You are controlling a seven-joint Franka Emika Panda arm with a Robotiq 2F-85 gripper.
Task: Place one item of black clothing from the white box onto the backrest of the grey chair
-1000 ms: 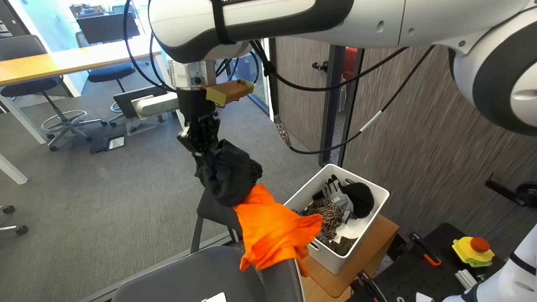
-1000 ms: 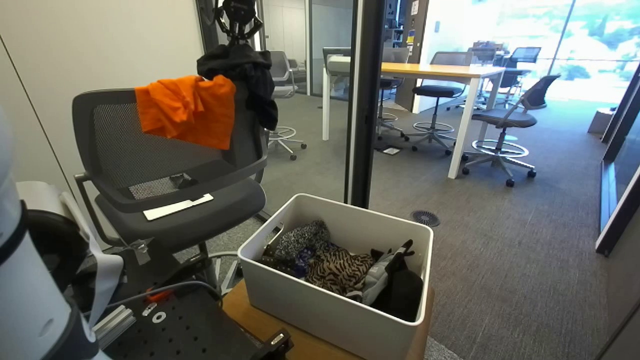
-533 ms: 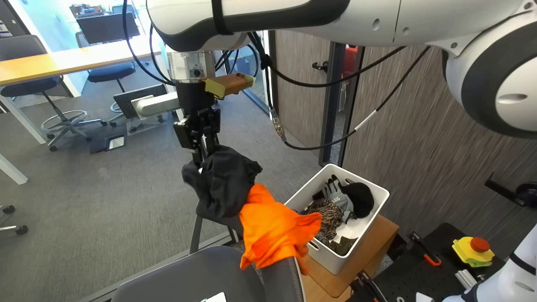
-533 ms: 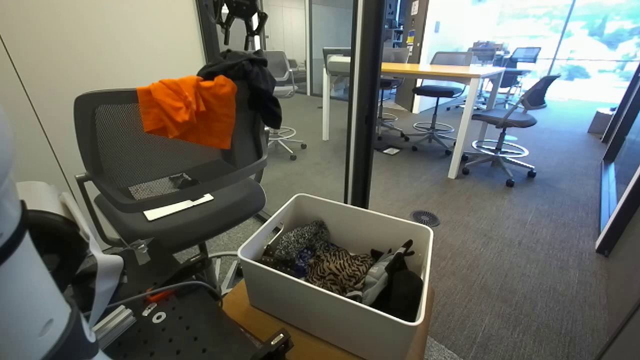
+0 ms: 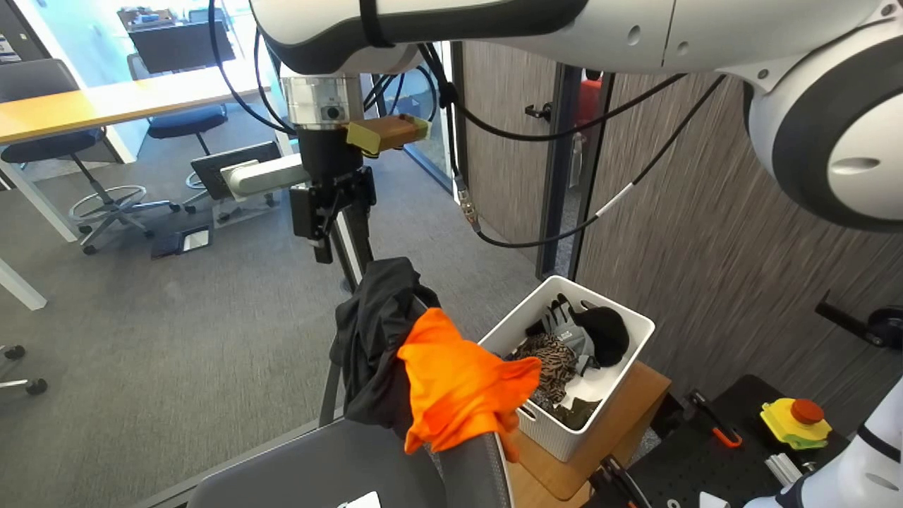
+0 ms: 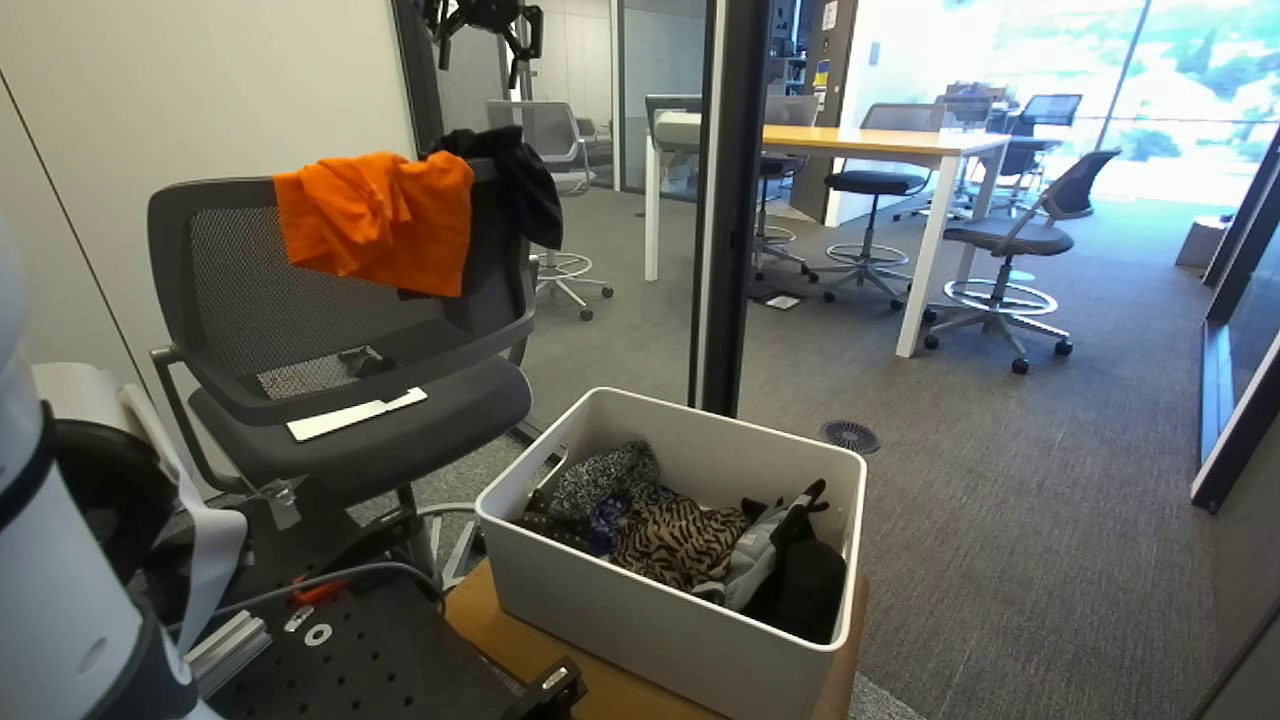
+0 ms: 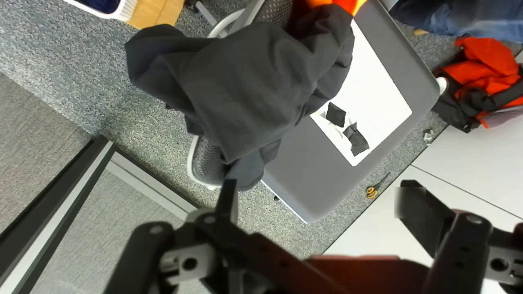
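Note:
A black garment (image 5: 374, 346) hangs over the end of the grey chair's backrest (image 6: 240, 260), next to an orange cloth (image 6: 375, 225) draped on the same backrest. Seen from above in the wrist view, the black cloth (image 7: 253, 81) lies bunched across the top edge. My gripper (image 5: 343, 257) is above the garment and apart from it. Its fingers stand wide open with nothing between them, as the wrist view shows for the gripper (image 7: 320, 188). The white box (image 6: 640, 620) holds patterned cloths, a grey glove and a further black item (image 6: 808, 590).
The box stands on a wooden stand (image 5: 550, 466) beside the chair. A white sheet (image 7: 376, 98) lies on the chair seat (image 7: 304, 179). A dark post (image 6: 715, 210) rises behind the chair. Robot cables (image 5: 564, 247) hang above the box. Scissors (image 7: 372, 192) lie on the floor.
My gripper has gone from shut on the black garment to open, and has risen away from it. The garment has slumped down over the backrest. The orange cloth has barely moved.

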